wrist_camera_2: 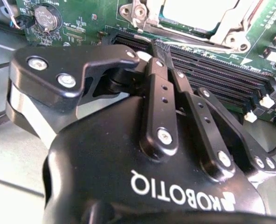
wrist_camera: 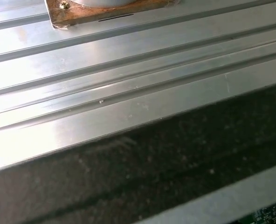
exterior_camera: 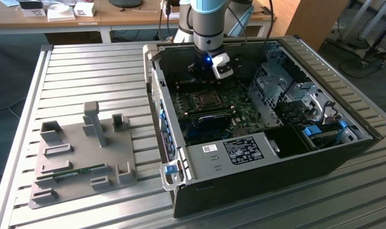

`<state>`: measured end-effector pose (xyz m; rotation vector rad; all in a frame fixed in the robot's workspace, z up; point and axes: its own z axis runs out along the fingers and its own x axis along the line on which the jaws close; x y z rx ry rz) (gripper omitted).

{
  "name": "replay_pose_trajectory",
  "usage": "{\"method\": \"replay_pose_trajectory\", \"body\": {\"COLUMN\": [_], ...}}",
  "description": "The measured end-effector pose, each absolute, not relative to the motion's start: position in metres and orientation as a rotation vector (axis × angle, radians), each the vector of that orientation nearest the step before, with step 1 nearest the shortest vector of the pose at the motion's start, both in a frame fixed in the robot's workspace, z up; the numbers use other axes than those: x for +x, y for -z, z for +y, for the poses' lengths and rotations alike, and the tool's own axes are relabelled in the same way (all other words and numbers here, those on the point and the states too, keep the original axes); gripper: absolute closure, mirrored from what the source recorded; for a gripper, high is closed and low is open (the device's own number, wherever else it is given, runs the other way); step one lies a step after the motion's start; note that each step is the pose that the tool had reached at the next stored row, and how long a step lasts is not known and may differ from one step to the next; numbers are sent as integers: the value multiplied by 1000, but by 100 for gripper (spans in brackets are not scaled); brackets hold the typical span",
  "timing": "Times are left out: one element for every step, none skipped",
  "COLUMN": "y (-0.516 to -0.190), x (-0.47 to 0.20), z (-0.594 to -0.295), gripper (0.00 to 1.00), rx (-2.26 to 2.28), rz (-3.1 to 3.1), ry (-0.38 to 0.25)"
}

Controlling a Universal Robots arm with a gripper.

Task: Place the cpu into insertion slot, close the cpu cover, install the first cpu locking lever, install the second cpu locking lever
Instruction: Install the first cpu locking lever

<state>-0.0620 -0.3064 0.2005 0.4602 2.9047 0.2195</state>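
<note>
The open black metal computer case [exterior_camera: 269, 157] lay on its side, exposing the green motherboard [wrist_camera_2: 91, 21] beneath the black gripper [wrist_camera_2: 162, 51]. Its fingers were pressed together on nothing, probably for pushing. Just beyond its tip, the silvery metal cpu cover [wrist_camera_2: 229, 28] framed the seated grey-topped cpu [wrist_camera_2: 198, 9].

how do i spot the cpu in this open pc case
Find the open black computer case on the slatted table. On its green motherboard, next to the long black memory slots, lies the cpu: the only flat, silver-grey square, ringed by a shiny metal frame.
</note>
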Motion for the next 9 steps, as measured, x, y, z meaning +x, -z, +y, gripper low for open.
{"method": "replay_pose_trajectory", "body": {"y": [-200, -200, -200, -200, -199, -199, -199, -199, -199], "x": [-62, -62, -62, -62, -62, -63, -63, -63, -63], "z": [-307, -307, -308, -308, -309, -309, -310, -310, -311], "gripper": [89, 89, 89, 89, 89, 89, 89, 89, 89], "rx": [460, 459, 459, 459, 459, 459, 458, 458, 458], "rz": [2904, 2903, 2902, 2901, 2900, 2899, 2898, 2897, 2896], "ry": [-219, -219, -219, -219, -220, -220, -220, -220, -220]}}
